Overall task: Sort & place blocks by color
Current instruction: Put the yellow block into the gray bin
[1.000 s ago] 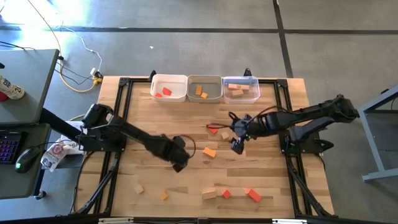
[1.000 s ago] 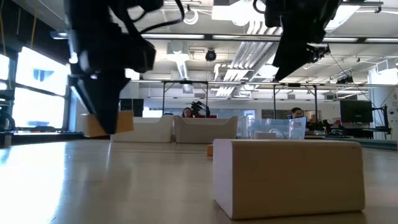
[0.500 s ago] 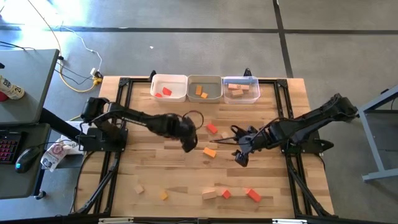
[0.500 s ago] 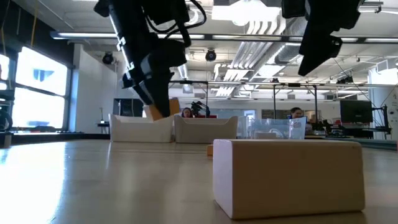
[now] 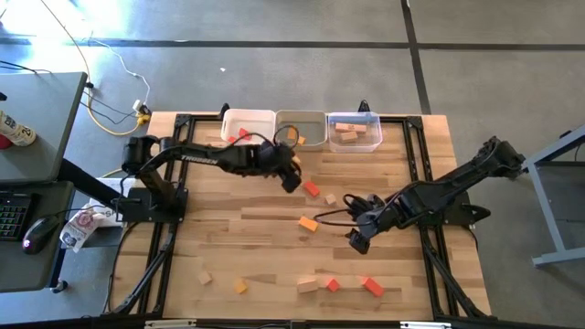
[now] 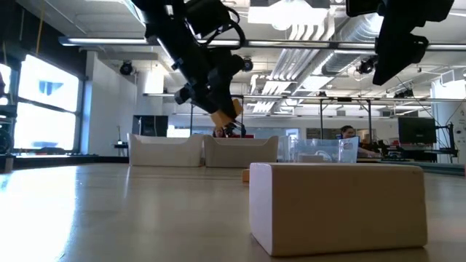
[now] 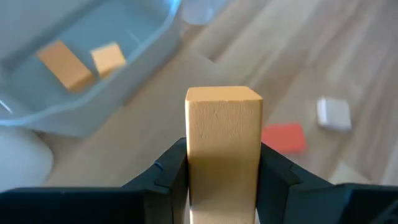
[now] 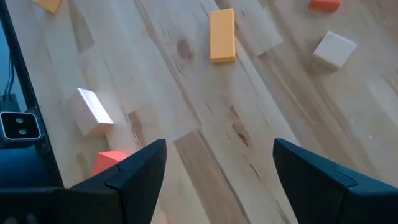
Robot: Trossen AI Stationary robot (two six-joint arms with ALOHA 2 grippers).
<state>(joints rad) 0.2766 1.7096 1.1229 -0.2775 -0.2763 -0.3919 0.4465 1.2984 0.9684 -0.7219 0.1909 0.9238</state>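
My left gripper (image 5: 291, 175) is shut on an orange-yellow block (image 7: 224, 118) and hangs above the table just near of the grey bin (image 5: 301, 129); the low view shows the block (image 6: 224, 116) in the air. My right gripper (image 5: 358, 239) is open over bare wood right of centre, touching nothing. Loose blocks lie flat on the table: a red one (image 5: 312, 189), an orange one (image 5: 308, 223), and near the near edge a pale (image 5: 307, 286) and two red ones (image 5: 333, 285) (image 5: 372, 287). The grey bin holds two orange blocks (image 7: 65, 62). My left gripper pinches the orange-yellow block between its two fingers (image 7: 171, 171), one on each opposite side face (image 7: 193, 162). The block's free end (image 7: 224, 93) sticks out past the fingertips. The fingers come slanting down from the table's left, and the block is lifted clear of the table.
Three bins stand in a row at the far edge: white (image 5: 248, 128) with two red blocks, grey, and clear (image 5: 354, 131) with pale blocks. A pale block (image 5: 203, 277) and an orange one (image 5: 240, 287) lie near-left. A large pale block (image 6: 335, 207) fills the low view's foreground.
My left gripper, still shut on the orange-yellow block, has risen and travelled from the middle of the table toward the far edge, up to the grey bin. My right gripper has drawn back toward the near edge, away from the red block, which stayed put.
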